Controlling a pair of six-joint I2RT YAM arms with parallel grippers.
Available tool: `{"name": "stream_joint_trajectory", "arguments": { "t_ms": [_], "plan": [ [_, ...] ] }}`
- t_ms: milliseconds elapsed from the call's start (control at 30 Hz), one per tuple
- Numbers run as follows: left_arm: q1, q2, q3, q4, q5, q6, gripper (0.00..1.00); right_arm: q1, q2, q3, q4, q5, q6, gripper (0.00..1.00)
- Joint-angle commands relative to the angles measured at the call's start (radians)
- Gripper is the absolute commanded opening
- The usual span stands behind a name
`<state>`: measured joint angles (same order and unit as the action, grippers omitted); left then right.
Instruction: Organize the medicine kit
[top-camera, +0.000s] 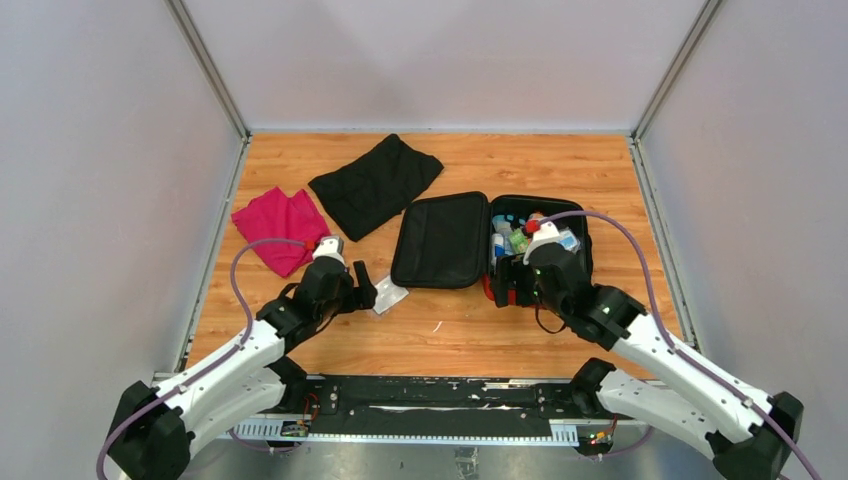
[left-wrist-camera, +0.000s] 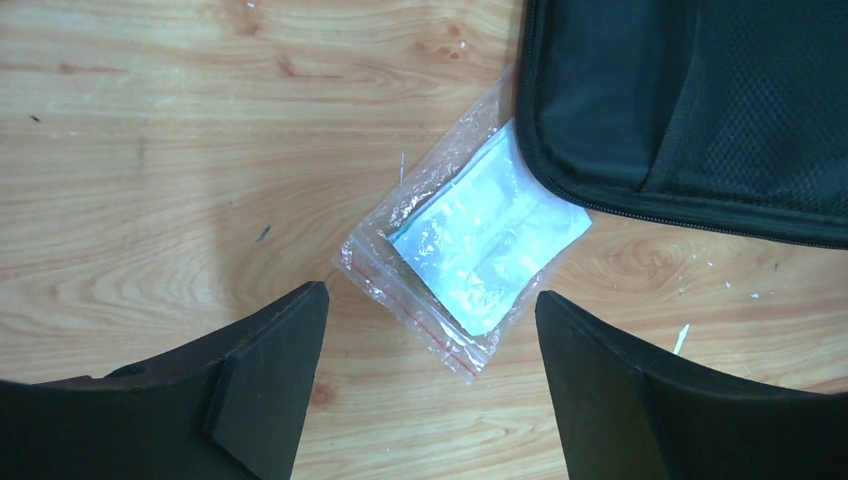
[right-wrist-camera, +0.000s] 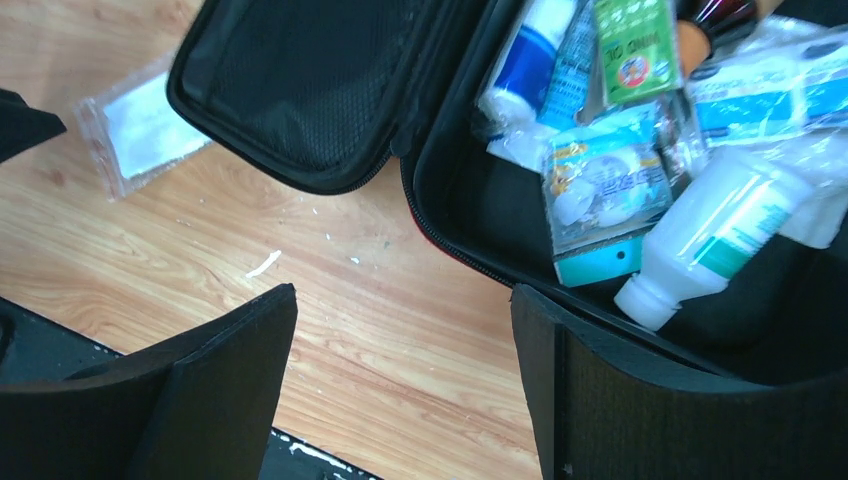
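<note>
Left hand (left-wrist-camera: 430, 302) spread over clear sachet (left-wrist-camera: 480, 240) beside medicine kit (left-wrist-camera: 700, 100)

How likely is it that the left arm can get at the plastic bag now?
Probably yes. The left tool hangs open just above the bag, which lies flat on the table with nothing on it. Only the lid of the kit sits close against one edge.

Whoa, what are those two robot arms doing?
They're tidying a medicine kit, which lies open on the table. The left arm hovers with jaws open over a small clear bag beside the lid. The right arm has its jaws open too, at the near edge of the half full of supplies. Neither holds anything.
</note>
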<state>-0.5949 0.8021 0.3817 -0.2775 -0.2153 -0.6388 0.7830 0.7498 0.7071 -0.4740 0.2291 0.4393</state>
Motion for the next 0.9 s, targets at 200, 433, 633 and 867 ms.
{"name": "stream_joint_trajectory", "arguments": {
  "t_ms": [200,433,633,867],
  "plan": [
    [0.065,0.124,-0.106,0.232,0.15,-0.114,0.77,-0.012,0.097,0.017,0.01,-0.076,0.038,0.83],
    [0.079,0.17,-0.119,0.218,0.129,-0.117,0.69,-0.013,0.091,0.005,0.017,-0.066,0.047,0.83],
    [0.079,0.24,-0.12,0.262,0.11,-0.108,0.56,-0.012,0.085,0.002,0.017,-0.062,0.05,0.83],
    [0.079,0.273,-0.135,0.324,0.08,-0.075,0.29,-0.013,0.08,-0.002,0.017,-0.055,0.05,0.83]
  ]
}}
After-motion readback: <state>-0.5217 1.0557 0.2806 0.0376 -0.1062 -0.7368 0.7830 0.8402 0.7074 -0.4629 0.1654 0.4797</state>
